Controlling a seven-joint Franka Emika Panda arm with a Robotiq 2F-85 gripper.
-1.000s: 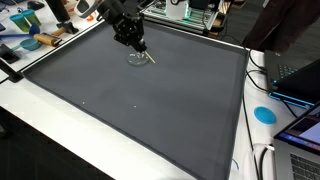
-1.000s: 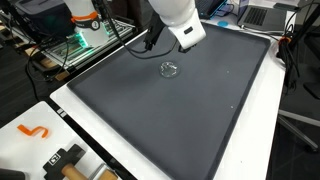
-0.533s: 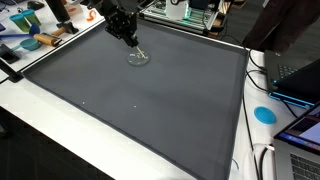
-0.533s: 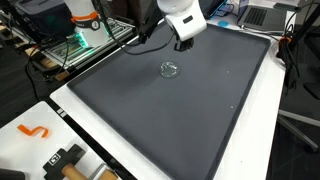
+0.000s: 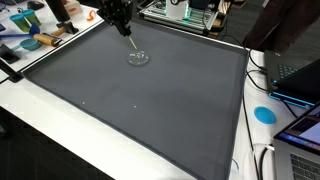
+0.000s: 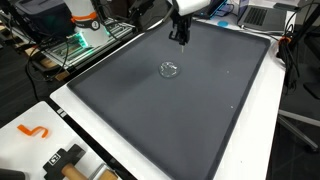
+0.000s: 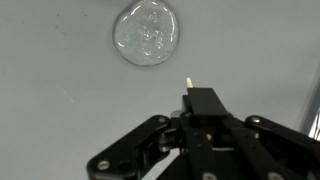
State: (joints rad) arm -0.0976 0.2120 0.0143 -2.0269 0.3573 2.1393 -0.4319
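Tool [image 7: 203, 97] pinching stick [image 7: 188, 80], grip seen in wrist view, clear dish [image 7: 147, 33] near

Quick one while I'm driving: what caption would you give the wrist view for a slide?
Wrist view: gripper, jaws shut on a thin pale stick, with a clear glass dish apart on the grey mat.

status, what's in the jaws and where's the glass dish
Gripper jaws shut on thin stick, above the mat. Glass dish on mat, apart from stick tip. Nothing between them.
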